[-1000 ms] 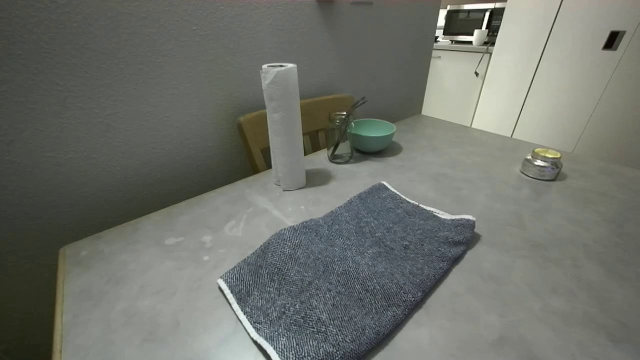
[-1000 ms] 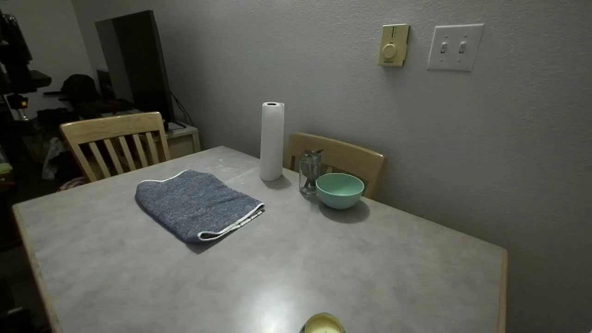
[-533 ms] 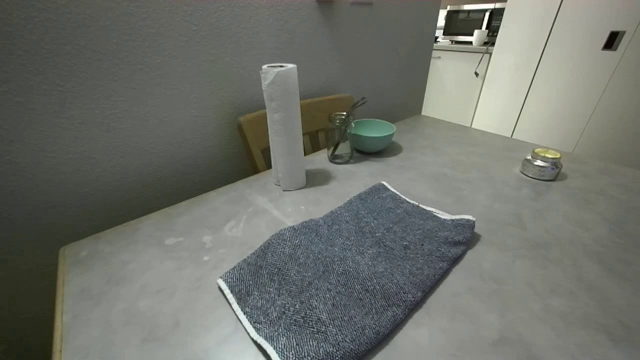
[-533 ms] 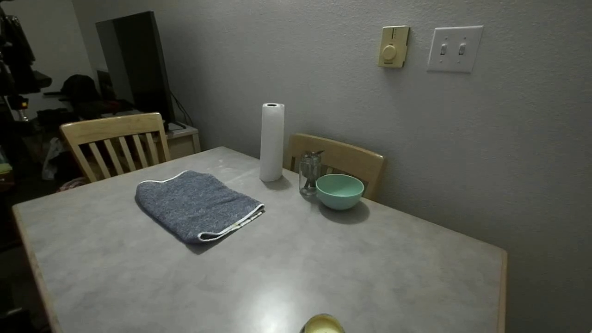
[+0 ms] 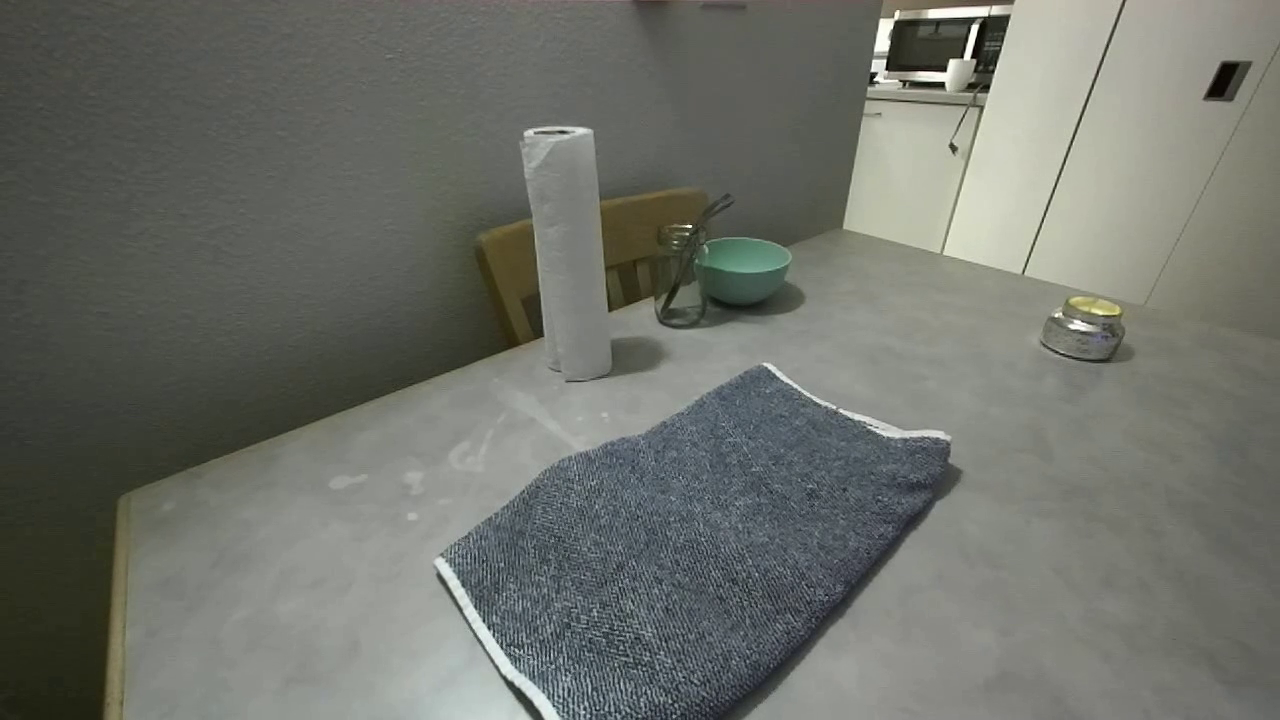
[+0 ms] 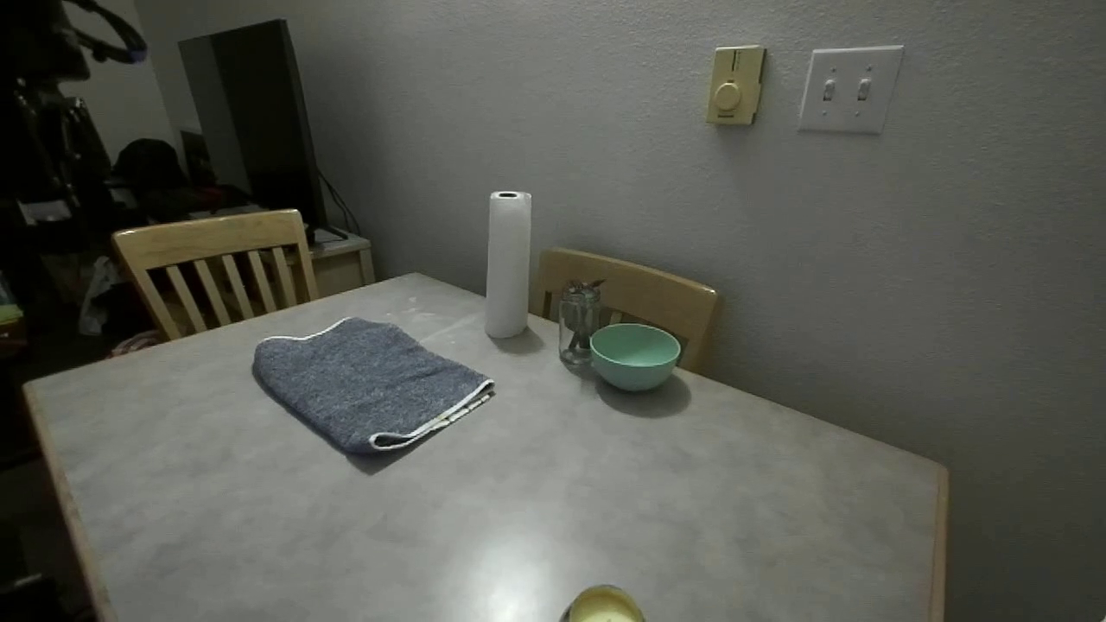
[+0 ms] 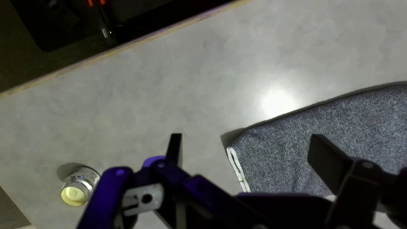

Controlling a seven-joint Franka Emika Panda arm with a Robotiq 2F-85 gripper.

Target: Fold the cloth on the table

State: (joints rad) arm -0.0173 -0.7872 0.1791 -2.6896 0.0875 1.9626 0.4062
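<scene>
The cloth [image 5: 690, 540] is a dark grey-blue towel with a white hem, lying flat and folded over in layers on the light grey table [image 5: 1050, 560]. In an exterior view, the cloth [image 6: 367, 384] shows its doubled hem edge facing the table's middle [image 6: 562, 501]. In the wrist view, my gripper [image 7: 246, 138] is open and empty, above the table. One finger is over bare table and the other over the cloth [image 7: 279, 159], with a hem corner between them. The gripper's own parts hide some of the cloth. The gripper shows dimly at the left edge of one exterior view.
A paper-towel roll [image 5: 570, 260], a glass jar with utensils [image 5: 680, 280] and a green bowl [image 5: 745, 270] stand along the wall side. A silver candle [image 5: 1083, 330] stands apart; it also shows in the wrist view [image 7: 79, 187]. Chairs [image 6: 216, 233] stand at the table's edges.
The cloth and the objects on the table have not moved. My dark arm with its gripper at the upper left edge of an exterior view has shifted and reaches further into the picture.
</scene>
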